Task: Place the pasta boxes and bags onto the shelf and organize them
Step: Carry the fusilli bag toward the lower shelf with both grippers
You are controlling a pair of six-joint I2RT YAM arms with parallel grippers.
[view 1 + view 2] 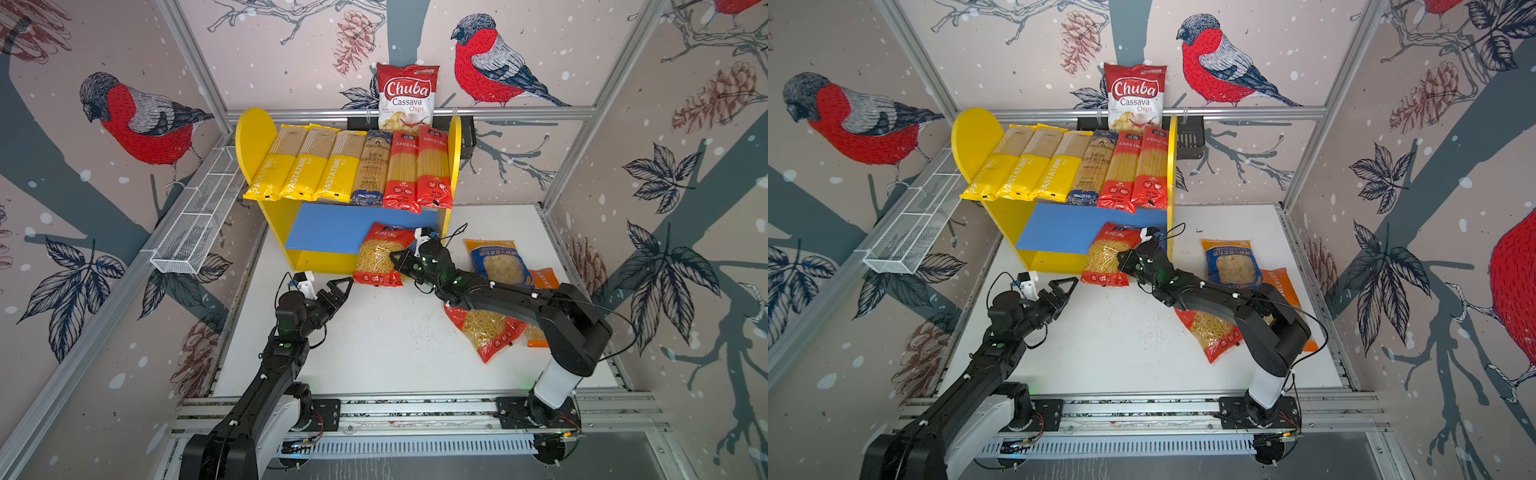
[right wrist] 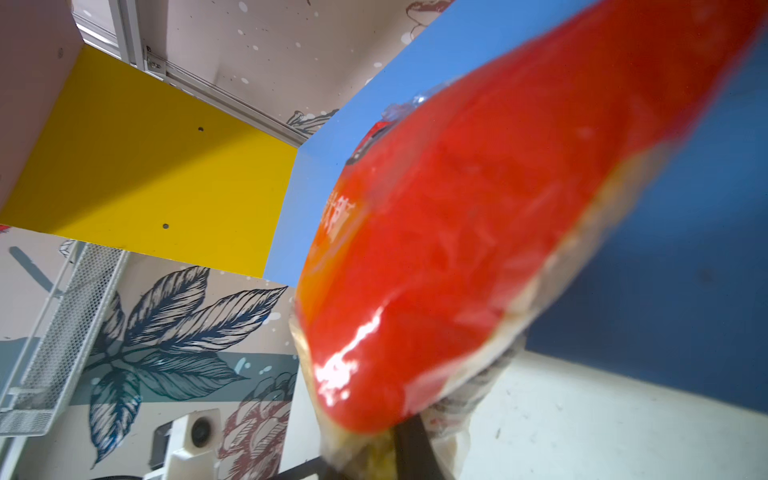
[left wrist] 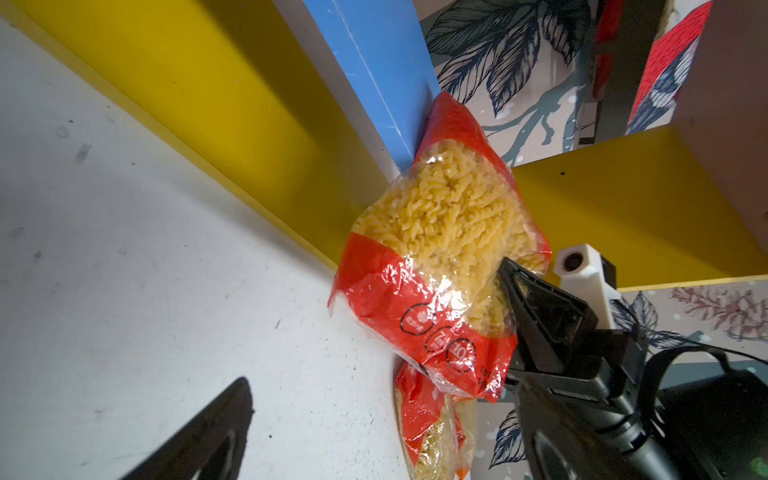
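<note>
Our right gripper [image 1: 395, 258] pinched the red bag [image 1: 378, 259], seemingly by loose film, risking a slip; our left gripper [image 1: 338, 293] gaped empty.

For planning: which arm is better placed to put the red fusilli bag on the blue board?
Likely right: the right end effector is shut on the red fusilli bag at the blue board; the left end effector stands open, apart.

Yellow shelf [image 1: 255, 137]: six long pasta packs [image 1: 332, 170] side by side on top; red pasta bag [image 1: 380, 257] leaning on blue board [image 1: 328, 232], pinched by right gripper [image 1: 397, 259], left gripper [image 1: 338, 291] just beside; blue bag [image 1: 496, 262], orange bag [image 1: 546, 278], second red bag [image 1: 488, 332] on table [image 1: 374, 340].
</note>
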